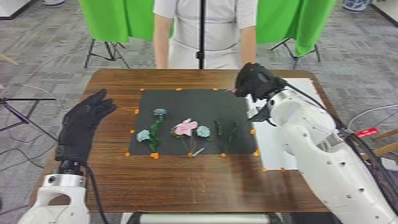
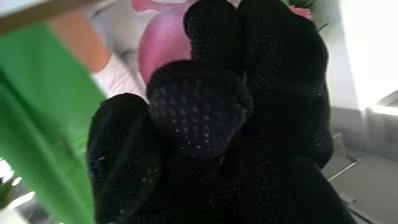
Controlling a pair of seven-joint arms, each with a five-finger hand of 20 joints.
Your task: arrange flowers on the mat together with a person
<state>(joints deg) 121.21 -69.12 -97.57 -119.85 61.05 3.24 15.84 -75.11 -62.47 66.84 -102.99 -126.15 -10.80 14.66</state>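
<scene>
My right hand (image 1: 258, 82) is over the far right corner of the dark mat (image 1: 182, 101), at the edge of the white sheet. A bit of pink (image 1: 234, 90) shows beside its fingers. In the right wrist view, my right hand (image 2: 200, 112) is curled round a pink flower (image 2: 164, 42), whose petals show behind the glove; its stem is hidden. On the mat lie a pink flower (image 1: 185, 128), a blue flower (image 1: 160, 112) at the upper left, another blue bloom (image 1: 143, 135) and a third (image 1: 203, 131). My left hand (image 1: 86, 117) is open left of the mat.
The white sheet (image 1: 277, 159) lies right of the mat, partly under my right arm. Green stems (image 1: 231, 131) and a small pale piece (image 1: 198, 152) rest on the mat. Orange pieces (image 1: 155, 155) line its edges. Brown wooden table (image 1: 204, 185) surrounds everything.
</scene>
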